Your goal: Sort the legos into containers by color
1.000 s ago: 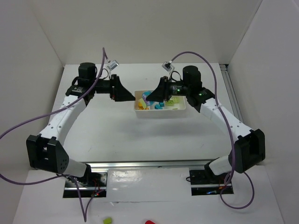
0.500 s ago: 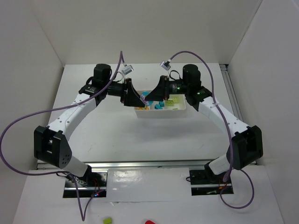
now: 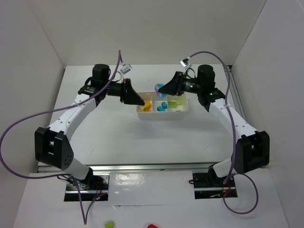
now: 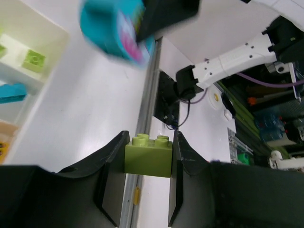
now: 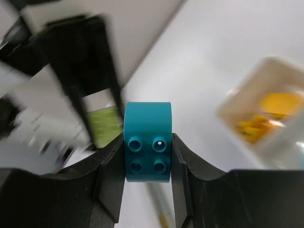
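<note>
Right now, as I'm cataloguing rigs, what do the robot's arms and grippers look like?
The left arm and right arm are white shells with black joints, trailing purple cables. The left gripper and right gripper are matte black, each two curved fingers.

White table, matte, walled by white panels on the left, far and right sides. One white tray sits flat on it, at the far middle, long side running left to right. A metal rail crosses the near edge. Nearer than the rail, on the white front surface: a small lime green piece and a red piece, well apart, too small to identify.
</note>
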You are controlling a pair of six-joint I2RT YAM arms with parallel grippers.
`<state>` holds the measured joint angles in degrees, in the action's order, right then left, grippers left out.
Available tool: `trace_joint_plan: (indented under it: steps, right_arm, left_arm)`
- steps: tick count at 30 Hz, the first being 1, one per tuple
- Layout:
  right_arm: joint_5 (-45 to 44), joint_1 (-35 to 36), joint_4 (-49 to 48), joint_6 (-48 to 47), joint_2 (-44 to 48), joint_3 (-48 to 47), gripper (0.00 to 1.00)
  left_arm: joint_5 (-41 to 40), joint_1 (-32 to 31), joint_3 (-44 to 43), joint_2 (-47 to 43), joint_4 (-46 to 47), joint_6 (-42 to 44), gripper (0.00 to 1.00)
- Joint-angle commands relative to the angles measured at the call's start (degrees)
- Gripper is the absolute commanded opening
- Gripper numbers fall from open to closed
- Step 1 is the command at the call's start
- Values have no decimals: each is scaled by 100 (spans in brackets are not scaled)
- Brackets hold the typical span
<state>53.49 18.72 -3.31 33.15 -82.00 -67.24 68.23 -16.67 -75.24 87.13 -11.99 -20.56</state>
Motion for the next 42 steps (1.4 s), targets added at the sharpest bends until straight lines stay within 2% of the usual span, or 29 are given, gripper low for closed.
trace_joint_plan:
  steps: [1, 2, 8, 11, 16, 17, 18, 20, 23, 29, 33, 38, 42]
  right_arm:
    - [-1793, -378, 733, -359, 193, -148, 12]
    - [-2216, -291, 1197, -361, 193, -271, 12]
    - [-3625, -89, 1393, -361, -253, -253, 12]
    - [-4204, 228, 1737, -554, -789, -631, 13]
    - [-4768, 641, 1798, -801, -1511, -1123, 21]
    - [-4848, 711, 1860, -862, -1625, -1203, 26]
    - [-4962, 712, 1860, -862, -1853, -1273, 39]
    - [-5120, 764, 2141, -862, -2030, -1580, 77]
    - [-5419, 765, 2221, -933, -1970, -1652, 92]
    - [-6288, 431, 2343, -933, -855, -1178, 91]
    - [-6913, -296, 2589, -617, 50, -345, 90]
    - [-6994, -957, 2862, -388, 1157, 413, 91]
    - [-6879, -1282, 2862, -388, 1528, 792, 91]
  left_arm:
    - [217, 391, 18, -82, -207, 332, 0]
    - [148, 453, 97, -82, -268, 333, 0]
    - [-335, 796, 203, -82, -489, 203, 0]
    - [-782, 849, 133, -30, -489, -52, 0]
    - [-1311, 849, -166, 23, -725, -168, 0]
    - [-1469, 849, -227, 23, -796, -168, 0]
    - [-1557, 849, -350, 75, -857, -168, 0]
    - [-1768, 780, -464, 146, -998, -168, 0]
    - [-2243, 630, -666, 268, -1226, -168, 0]
    - [-3016, -116, -1368, 918, -1402, -230, 0]
    - [-3473, -775, -2037, 1674, -1403, -431, 0]
    - [-3772, -1268, -3144, 2807, -1455, -624, 0]
    - [-4027, -1523, -4415, 3756, -1569, -695, 0]
